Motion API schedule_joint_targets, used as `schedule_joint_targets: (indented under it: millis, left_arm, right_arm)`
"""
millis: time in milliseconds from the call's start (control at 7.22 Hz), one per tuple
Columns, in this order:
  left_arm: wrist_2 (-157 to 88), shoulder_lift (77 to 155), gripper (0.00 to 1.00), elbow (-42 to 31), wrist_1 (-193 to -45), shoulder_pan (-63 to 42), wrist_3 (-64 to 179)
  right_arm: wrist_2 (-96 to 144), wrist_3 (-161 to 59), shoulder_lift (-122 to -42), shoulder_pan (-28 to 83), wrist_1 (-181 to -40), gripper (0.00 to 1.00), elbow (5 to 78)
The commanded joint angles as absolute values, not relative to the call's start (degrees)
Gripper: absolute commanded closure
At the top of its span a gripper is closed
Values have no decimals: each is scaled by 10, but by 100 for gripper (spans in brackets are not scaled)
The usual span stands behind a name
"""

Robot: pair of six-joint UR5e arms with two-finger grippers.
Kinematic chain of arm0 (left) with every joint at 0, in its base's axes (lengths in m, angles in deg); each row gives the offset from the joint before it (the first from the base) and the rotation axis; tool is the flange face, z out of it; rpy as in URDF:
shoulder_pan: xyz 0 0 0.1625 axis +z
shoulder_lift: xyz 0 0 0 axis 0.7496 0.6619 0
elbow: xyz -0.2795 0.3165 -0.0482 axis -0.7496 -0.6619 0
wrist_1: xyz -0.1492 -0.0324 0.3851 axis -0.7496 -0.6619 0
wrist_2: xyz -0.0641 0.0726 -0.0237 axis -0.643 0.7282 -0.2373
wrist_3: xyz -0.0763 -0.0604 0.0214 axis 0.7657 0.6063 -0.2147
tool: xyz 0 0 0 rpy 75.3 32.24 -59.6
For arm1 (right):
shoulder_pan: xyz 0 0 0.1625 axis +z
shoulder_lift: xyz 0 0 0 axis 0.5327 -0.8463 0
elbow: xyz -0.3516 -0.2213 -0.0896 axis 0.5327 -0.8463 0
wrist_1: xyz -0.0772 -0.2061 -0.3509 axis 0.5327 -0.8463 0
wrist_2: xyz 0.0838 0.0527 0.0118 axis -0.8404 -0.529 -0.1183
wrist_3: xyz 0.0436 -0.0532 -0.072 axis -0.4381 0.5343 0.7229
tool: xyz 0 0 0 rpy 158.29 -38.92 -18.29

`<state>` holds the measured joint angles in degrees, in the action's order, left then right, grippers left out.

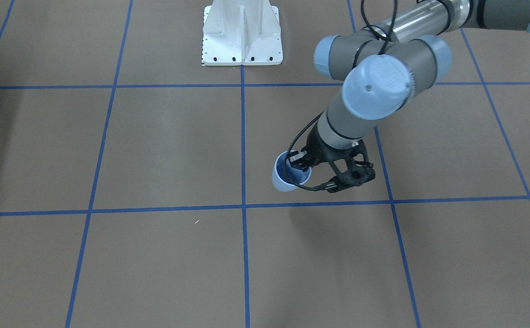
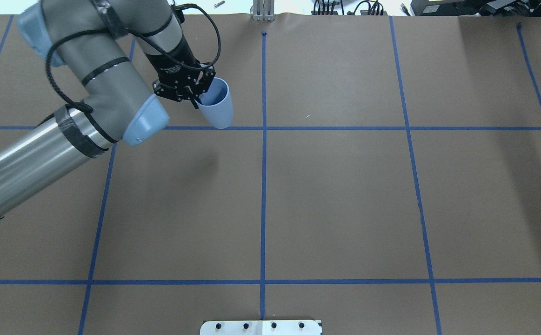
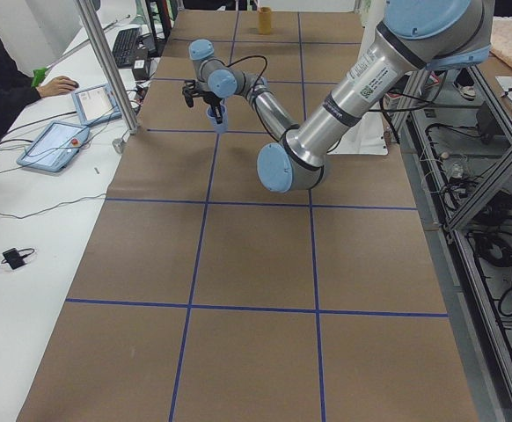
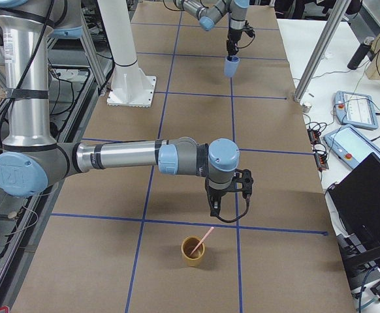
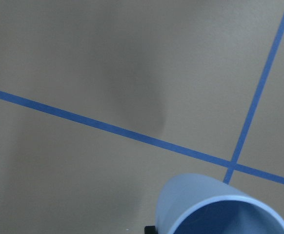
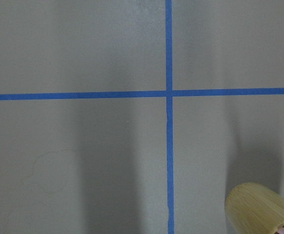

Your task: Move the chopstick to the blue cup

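Observation:
The pale blue cup (image 1: 282,181) hangs tilted above the table in my left gripper (image 1: 297,163), which is shut on its rim with one finger inside. The cup also shows in the overhead view (image 2: 219,110) under the left gripper (image 2: 199,98), in the left wrist view (image 5: 215,209) and far off in the exterior right view (image 4: 232,66). The pink chopstick (image 4: 205,236) leans in a tan cup (image 4: 193,251) at the table's other end. My right gripper (image 4: 228,199) hovers just behind the tan cup; it is open.
The tan cup also shows in the right wrist view (image 6: 261,209). The white robot base (image 1: 242,36) stands at the table's edge. A side table with tablets (image 3: 58,141) and a metal post (image 3: 106,61) runs along the operators' side.

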<state>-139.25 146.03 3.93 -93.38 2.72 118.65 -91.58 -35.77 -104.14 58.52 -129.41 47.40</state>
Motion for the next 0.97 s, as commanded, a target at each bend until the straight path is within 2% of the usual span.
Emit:
schedule_joint_targets:
  millis: [0,554,693,831]
  left_arm:
    - [-1359,1488,100,105,-1003,59,1233]
    - [-1343,1495,100,106,-1004,92,1240]
    - [-1344,1496,73,105,-1004,96,1239]
    - [-1342,1494,5,103,-1005,96,1235]
  right_arm:
    - [-934,-358,-1042,585,-1294,0,476]
    - [-936,-361,-1040,585,-1296,0,475]
    - [-942,-361,-1040,585,-1296,0,474]
    - [-942,-361,-1040,585,-1296,0,474]
